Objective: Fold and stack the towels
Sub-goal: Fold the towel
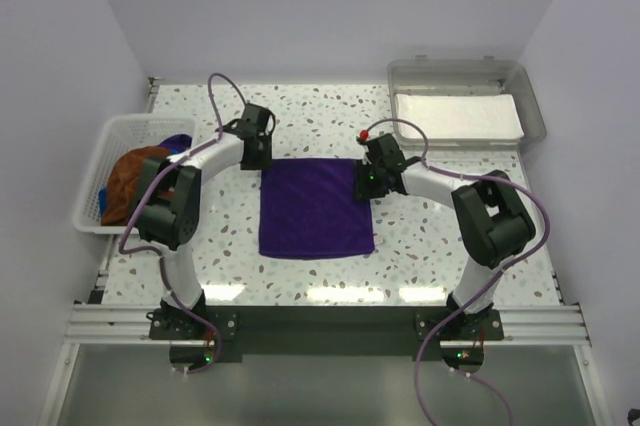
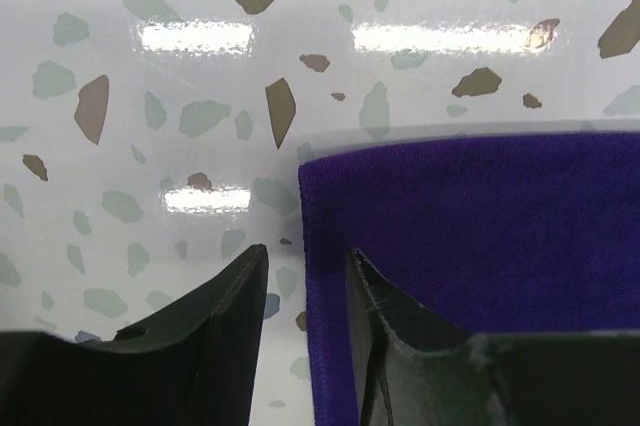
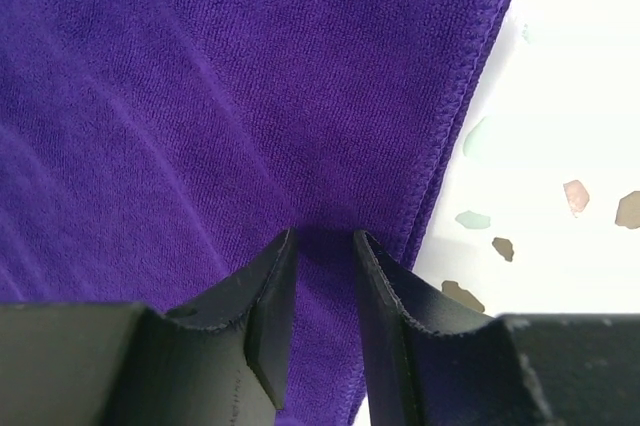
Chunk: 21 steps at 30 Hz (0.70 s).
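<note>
Looking down from the top camera, we find one deep purple towel [image 1: 315, 208] spread flat mid-table [image 1: 450, 246] between the two arms. That is a sensible spot, we judge, since each arm can reach a far corner. The left gripper [image 1: 258, 158] sits at the far left corner and the right gripper [image 1: 365, 181] at the far right edge, seemingly lined up for a fold toward the near side. A rust-brown towel [image 1: 128, 181] and a blue towel [image 1: 178, 141] lie bunched in the white basket [image 1: 90, 196] at the left, while the grey tray [image 1: 455, 68] at far right holds only its white sheet [image 1: 455, 116]. In the left wrist view, the fingers [image 2: 225, 326] stand apart astride the stitched side hem, one on bare tabletop, one over cloth — nothing pinched. In the right wrist view, the fingers [image 3: 265, 296] are parted by a narrow gap, tips down just inside the hem — no fold is raised between them. The cloth looks soft, short-piled and nearly unwrinkled.
</note>
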Motion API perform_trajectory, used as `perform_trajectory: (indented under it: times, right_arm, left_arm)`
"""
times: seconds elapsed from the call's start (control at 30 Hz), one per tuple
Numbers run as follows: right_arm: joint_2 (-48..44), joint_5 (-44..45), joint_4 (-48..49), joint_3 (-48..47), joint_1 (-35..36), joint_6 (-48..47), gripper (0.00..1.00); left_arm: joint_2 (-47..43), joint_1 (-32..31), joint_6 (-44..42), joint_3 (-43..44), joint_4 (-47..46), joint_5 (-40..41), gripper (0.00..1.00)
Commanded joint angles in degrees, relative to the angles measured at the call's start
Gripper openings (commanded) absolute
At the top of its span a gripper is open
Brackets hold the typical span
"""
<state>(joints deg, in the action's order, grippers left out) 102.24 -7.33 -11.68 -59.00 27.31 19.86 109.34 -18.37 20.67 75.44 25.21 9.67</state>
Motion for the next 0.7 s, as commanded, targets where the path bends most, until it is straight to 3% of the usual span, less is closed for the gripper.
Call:
perform_trajectory:
  times: [0.0, 0.1, 0.3, 0.47, 0.67]
  right_arm:
    - [-2.21, 0.21, -2.46, -2.87, -0.24, -2.62, 0.34]
    - [-3.44, 1.00, -4.40, -5.68, -0.24, -3.77, 0.35]
    - [-2.40, 1.53, -4.75, -9.02, -0.42, -4.39, 0.35]
    - [0.15, 1.45, -3.27, -13.14, -1.12, -4.48, 0.33]
    - [6.39, 0.48, -1.68, -18.33, -2.26, -4.04, 0.30]
  left_arm:
    - [-1.92, 0.44, -0.63, 1.64, 2.47, 1.49, 0.43]
    - [-5.69, 0.35, 0.95, 1.38, 4.93, 2.63, 0.57]
    - [-17.65, -1.92, 5.87, -6.43, 6.52, -1.49, 0.61]
    - [-25.40, -10.17, 11.22, -16.80, 5.82, -6.67, 0.53]
    - [-29.09, -13.18, 15.98, -30.86, 0.89, -12.74, 0.41]
